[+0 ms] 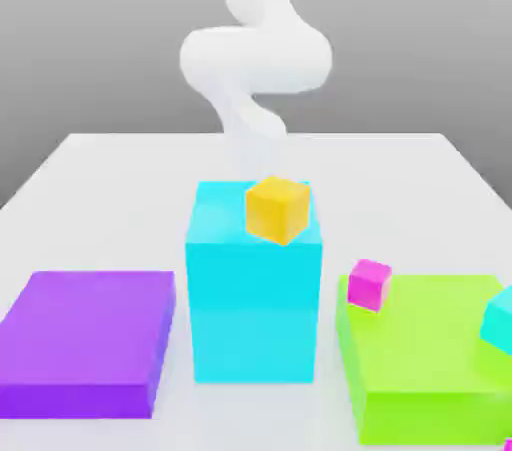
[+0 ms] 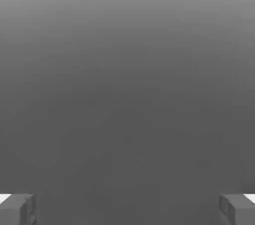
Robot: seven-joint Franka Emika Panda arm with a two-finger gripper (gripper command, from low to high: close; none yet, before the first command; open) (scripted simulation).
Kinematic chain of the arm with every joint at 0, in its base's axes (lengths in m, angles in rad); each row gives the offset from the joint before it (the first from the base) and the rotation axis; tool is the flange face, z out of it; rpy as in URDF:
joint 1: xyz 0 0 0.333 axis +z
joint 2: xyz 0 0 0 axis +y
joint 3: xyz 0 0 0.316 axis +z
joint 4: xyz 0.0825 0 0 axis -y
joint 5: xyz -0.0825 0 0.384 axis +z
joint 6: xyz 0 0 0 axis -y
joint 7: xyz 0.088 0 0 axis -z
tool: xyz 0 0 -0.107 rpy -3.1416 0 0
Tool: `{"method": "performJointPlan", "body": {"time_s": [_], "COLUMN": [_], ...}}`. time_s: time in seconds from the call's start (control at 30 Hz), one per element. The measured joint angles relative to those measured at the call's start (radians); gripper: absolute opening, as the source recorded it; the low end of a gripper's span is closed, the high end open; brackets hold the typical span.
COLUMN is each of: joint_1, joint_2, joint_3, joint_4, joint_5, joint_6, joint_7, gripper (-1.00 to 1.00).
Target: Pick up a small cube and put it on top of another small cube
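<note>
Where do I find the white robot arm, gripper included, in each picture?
Exterior view: the white arm is at upper middle, above the tall cyan block.
Hand view: the arm's open gripper; its fingers stand wide apart, near two neighbouring corners.
Shared landmark: probably the plain grey background; I cannot confirm a better one.

In the exterior view, a grey backdrop shades darker downward behind a pale, evenly lit table.
</note>
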State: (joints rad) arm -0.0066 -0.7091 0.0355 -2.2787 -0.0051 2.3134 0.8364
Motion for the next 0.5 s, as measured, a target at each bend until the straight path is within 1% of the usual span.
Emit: {"method": "performJointPlan", "body": {"time_s": [0.27, 0.5], "joint_1": [-0.015, -0.004], "joint_2": [0.293, 0.548], "joint_3": [0.120, 0.210], "joint_4": [0.069, 0.128], "joint_5": [-0.043, -0.117], "joint_6": [0.044, 0.081], "joint_7": [0.138, 0.284], "gripper": [0.00, 0.00]}}
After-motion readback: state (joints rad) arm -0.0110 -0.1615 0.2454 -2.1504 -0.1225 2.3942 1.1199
